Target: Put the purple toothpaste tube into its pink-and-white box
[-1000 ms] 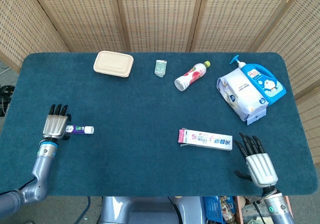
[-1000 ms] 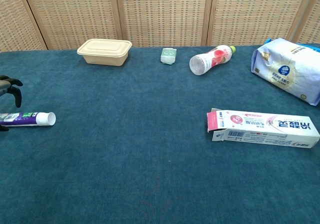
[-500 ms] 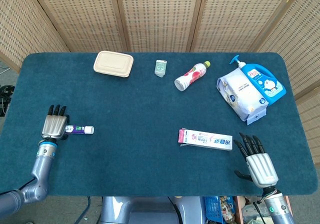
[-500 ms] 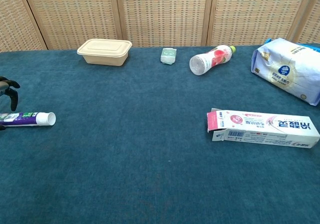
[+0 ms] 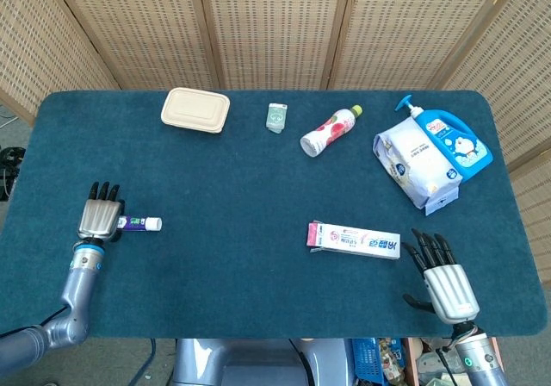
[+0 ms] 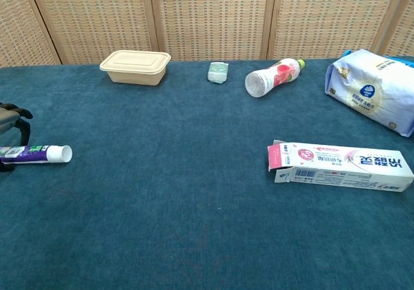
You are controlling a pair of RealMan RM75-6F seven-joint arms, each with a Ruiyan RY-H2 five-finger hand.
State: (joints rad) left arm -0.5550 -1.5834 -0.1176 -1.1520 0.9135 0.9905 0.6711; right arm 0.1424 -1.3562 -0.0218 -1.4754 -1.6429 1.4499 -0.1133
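The purple toothpaste tube [image 5: 138, 223] lies on the blue cloth at the left, its white cap pointing right; the chest view shows the tube [image 6: 35, 153] flat on the table. My left hand [image 5: 97, 218] is down at the tube's tail end with fingers extended and apart, holding nothing. In the chest view only the dark fingers [image 6: 16, 118] and part of the grey palm show at the left edge, just above the tube. The pink-and-white box [image 5: 355, 240] lies flat at the right, and its open flap end [image 6: 279, 164] faces left. My right hand [image 5: 443, 281] rests open just right of the box, near the front edge.
Along the back stand a beige lidded container [image 5: 195, 109], a small green packet [image 5: 275, 117] and a bottle lying on its side [image 5: 330, 131]. A white bag [image 5: 413, 166] and a blue pump bottle [image 5: 456, 140] sit at the back right. A screen rises behind the table.
My left hand has sunk a little over the tube's tail. The tube, the box and the right hand have not moved.
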